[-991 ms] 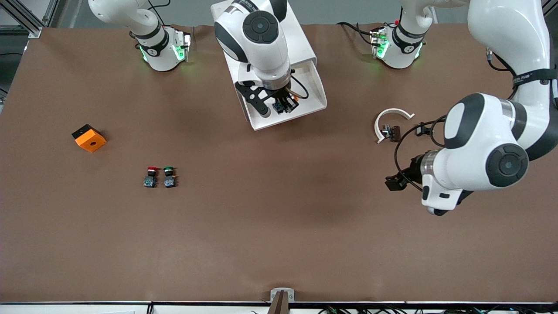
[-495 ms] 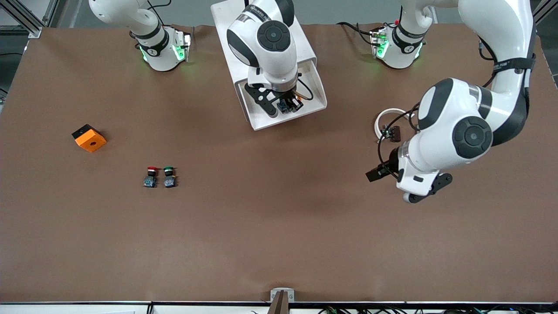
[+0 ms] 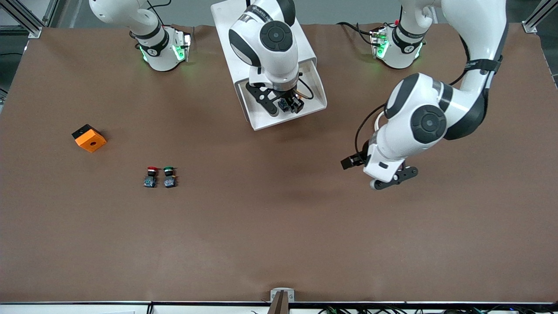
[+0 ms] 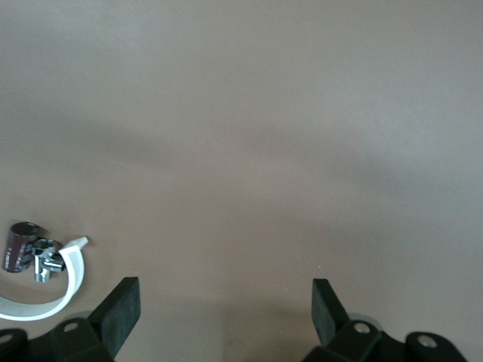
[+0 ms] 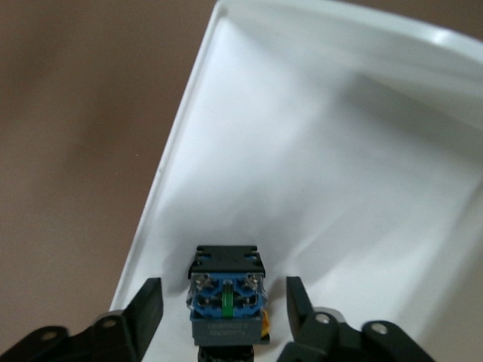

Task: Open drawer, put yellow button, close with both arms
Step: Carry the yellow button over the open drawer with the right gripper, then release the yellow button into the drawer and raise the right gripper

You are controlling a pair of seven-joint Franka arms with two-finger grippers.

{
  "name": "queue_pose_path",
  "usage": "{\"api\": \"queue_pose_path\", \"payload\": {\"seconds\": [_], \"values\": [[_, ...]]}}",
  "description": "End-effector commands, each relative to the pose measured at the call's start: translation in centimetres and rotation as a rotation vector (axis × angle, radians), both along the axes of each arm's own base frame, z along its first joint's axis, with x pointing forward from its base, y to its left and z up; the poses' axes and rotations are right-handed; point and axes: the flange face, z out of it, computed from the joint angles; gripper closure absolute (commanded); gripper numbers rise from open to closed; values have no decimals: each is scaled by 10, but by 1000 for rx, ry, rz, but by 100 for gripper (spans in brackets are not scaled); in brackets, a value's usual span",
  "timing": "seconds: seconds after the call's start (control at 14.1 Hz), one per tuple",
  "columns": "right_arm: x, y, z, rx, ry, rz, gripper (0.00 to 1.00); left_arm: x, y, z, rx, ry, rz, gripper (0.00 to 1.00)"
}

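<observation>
A brown worktop [image 3: 279,226] filled the front view, with a white cabinet [image 3: 305,48] between the two arm bases and its top drawer [image 3: 316,93] pulled out. The right gripper [image 3: 287,104] reached down into that drawer, over the yellow button [image 3: 284,104], which was mostly hidden there. The left gripper [image 3: 364,168] hung over bare worktop toward the left arm's end. An orange block [image 3: 89,138] lay toward the right arm's end, and a red-capped button [image 3: 151,176] stood just beside a green-capped button [image 3: 169,176], both nearer the camera than the block. In the left wrist view, the left gripper [image 4: 224,309] had its fingers spread wide, holding nothing, with a white curved clip [image 4: 53,283] on the worktop near one finger. In the right wrist view, the right gripper [image 5: 224,311] was parted, its fingers on either side of the yellow button [image 5: 226,294] without touching it; the button lay in the drawer [image 5: 339,181] tray near one side wall.
</observation>
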Motion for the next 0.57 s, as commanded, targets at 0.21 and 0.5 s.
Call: {"api": "queue_pose_path", "payload": {"seconds": [0.21,0.5], "values": [[50,-83,120,21,19,10,0,-37,-70,-12,5,2,-110,0],[85,-197,181,49,45,189,0,-75,-125,-23,26,19,-128,0]]}}
